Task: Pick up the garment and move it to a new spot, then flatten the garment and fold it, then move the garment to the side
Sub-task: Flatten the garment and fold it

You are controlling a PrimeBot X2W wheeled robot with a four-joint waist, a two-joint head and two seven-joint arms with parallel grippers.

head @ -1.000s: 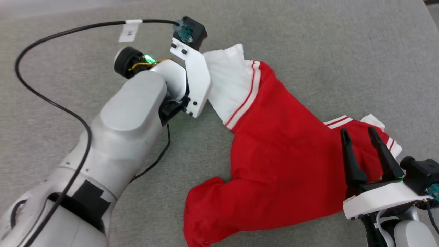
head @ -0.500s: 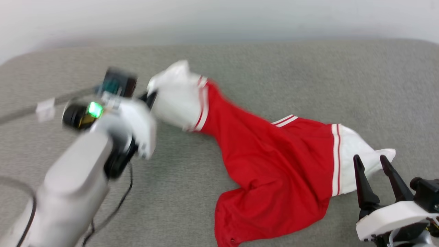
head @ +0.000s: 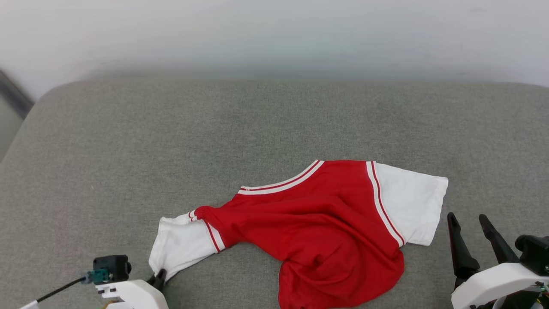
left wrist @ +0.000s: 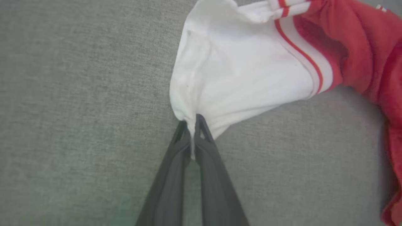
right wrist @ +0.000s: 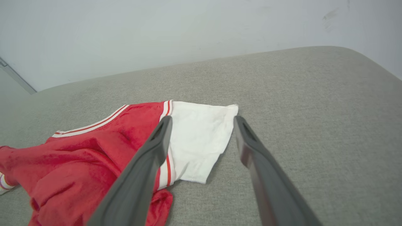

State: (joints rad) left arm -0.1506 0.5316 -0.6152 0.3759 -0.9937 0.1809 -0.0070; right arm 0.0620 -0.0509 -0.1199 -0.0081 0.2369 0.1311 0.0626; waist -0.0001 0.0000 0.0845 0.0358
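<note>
- Plainly, the whole head view has been shifted, so the camera is judged to have moved; the wall (head: 274,34) is now taken in above the grey cushion (head: 107,150), where a second ago nothing but cushion was seen.
- The garment (head: 326,231) is found on the near half of the cushion, right of centre; no lettering is shown on its upper side. A second ago it was strung out in a crooked band; it is now drawn wider, though the lower body is left bunched and lapped over itself.
- The right sleeve (head: 411,210), crumpled before, is now laid flat and nearly square; the neck trim (head: 283,185) is stretched into a clean curve.
- The left sleeve (head: 180,244) is pulled toward the near left corner and gathered to a point at its cuff.
- The left gripper (left wrist: 190,122) is clamped tight on that cuff, white cloth being pinched between the fingers; the left arm, reached far out over the cushion a second ago, has been drawn back to the bottom left of the head view.
- The right gripper (head: 466,216) is held wide apart and empty, just beside the right sleeve and clear of it; its place in the head view is little changed.
- The move to a new spot is judged about done; flattening is judged next, the lower hem being yet to be spread.
</note>
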